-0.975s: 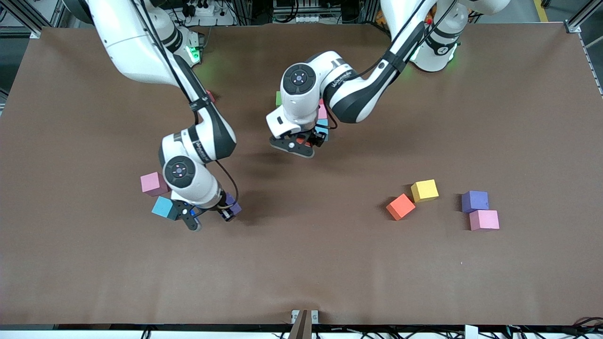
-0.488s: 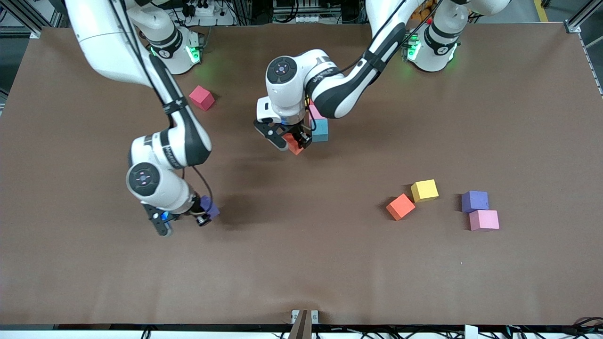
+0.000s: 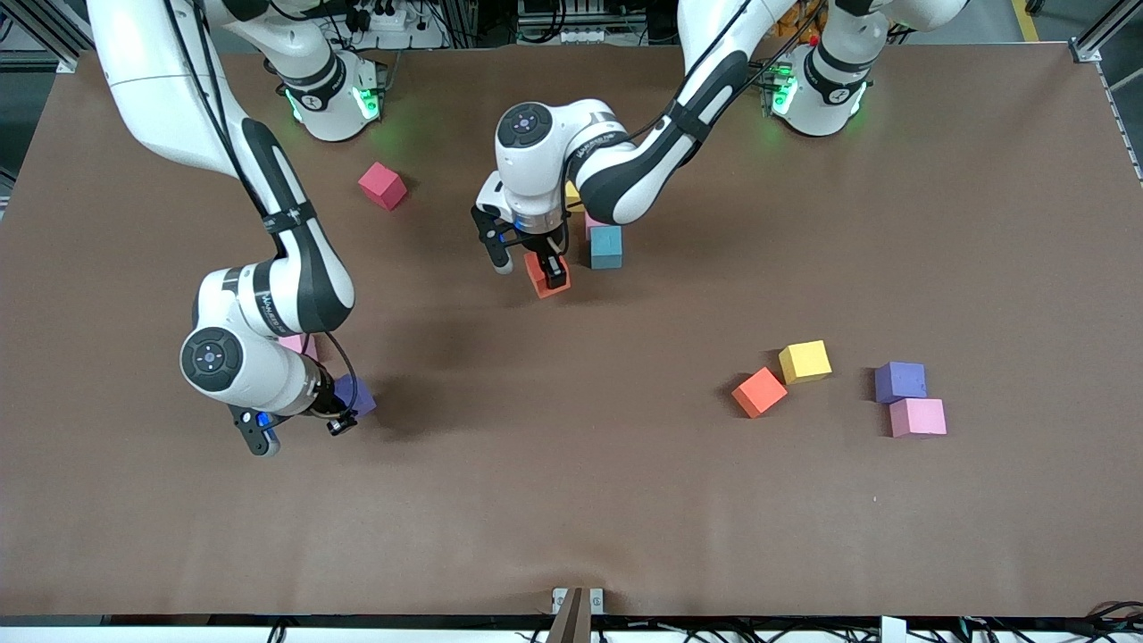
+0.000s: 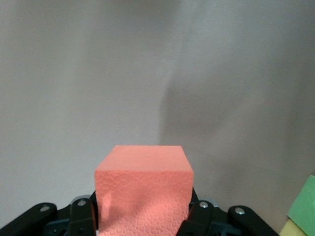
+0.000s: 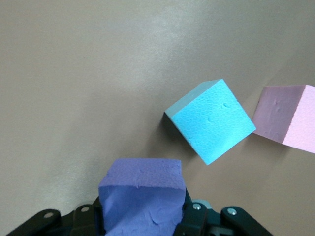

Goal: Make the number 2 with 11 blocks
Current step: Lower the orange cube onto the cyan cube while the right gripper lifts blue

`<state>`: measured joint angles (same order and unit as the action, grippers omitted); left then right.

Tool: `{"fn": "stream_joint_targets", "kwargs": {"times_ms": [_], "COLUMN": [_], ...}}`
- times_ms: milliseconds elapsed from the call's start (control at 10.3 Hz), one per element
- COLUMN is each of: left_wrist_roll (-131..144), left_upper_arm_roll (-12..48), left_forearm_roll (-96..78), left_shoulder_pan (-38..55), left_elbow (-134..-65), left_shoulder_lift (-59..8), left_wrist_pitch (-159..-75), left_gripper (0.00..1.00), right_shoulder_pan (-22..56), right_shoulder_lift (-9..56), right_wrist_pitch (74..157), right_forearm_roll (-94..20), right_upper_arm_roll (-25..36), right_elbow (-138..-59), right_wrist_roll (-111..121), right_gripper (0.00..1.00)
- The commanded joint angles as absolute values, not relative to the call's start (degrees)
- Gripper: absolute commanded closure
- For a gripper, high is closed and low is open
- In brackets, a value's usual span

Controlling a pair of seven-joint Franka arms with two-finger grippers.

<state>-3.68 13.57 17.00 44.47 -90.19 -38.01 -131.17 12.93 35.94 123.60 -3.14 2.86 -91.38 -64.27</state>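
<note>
The left tool (image 3: 532,264) was clamped on a salmon-orange block (image 3: 538,272) just beside the teal block (image 3: 605,247) at the near end of the partly built number 2 (image 3: 596,234), whose pink and yellow cubes showed under the arm marked "FRANKA". The right tool (image 3: 299,427) pinched a purple block (image 3: 353,394) above the brown counter (image 3: 571,500) toward the right arm's end, with a blue block (image 5: 210,121) and a pink block (image 5: 288,116) below it. A red block (image 3: 382,185) lay near the right arm's base; loose orange (image 3: 759,392), yellow (image 3: 805,361), purple (image 3: 899,381) and pink (image 3: 918,417) cubes sat toward the left arm's end.
</note>
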Motion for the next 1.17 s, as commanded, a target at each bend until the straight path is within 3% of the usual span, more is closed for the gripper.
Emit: {"fn": "stream_joint_targets", "kwargs": {"times_ms": [0,390,683,878,1073], "left_wrist_roll": [-6.5,-13.0,-18.6,-22.4,-23.6], "left_upper_arm_roll": [13.8,16.2,17.7,23.4,25.2], "left_forearm_roll": [18.5,18.2,17.8,17.7,17.6], "left_shoulder_pan": [44.3,42.0,39.5,34.0,32.3], "left_elbow": [-94.2,-99.4,-100.3,-102.2,-103.3], "left_shoulder_lift": [-37.3,-35.2,-35.3,-35.4,-35.4], "left_wrist_pitch": [-135.8,-136.7,-137.4,-138.1,-138.7], "left_gripper": [0.93,0.93,0.93,0.93,0.93], "right_shoulder_pan": [12.4,12.7,17.3,21.1,23.5], "right_shoulder_lift": [34.8,34.9,34.6,34.7,34.5], "right_wrist_pitch": [123.5,125.2,125.1,125.0,124.8], "right_forearm_roll": [-2.9,-3.0,-3.0,-3.0,-3.0], "right_upper_arm_roll": [1.8,1.4,0.6,0.6,0.7], "right_elbow": [-92.1,-91.8,-92.4,-93.2,-94.0], "right_wrist_roll": [-63.3,-58.7,-58.7,-59.2,-59.5], "right_gripper": [1.00,1.00,1.00,1.00,1.00]}}
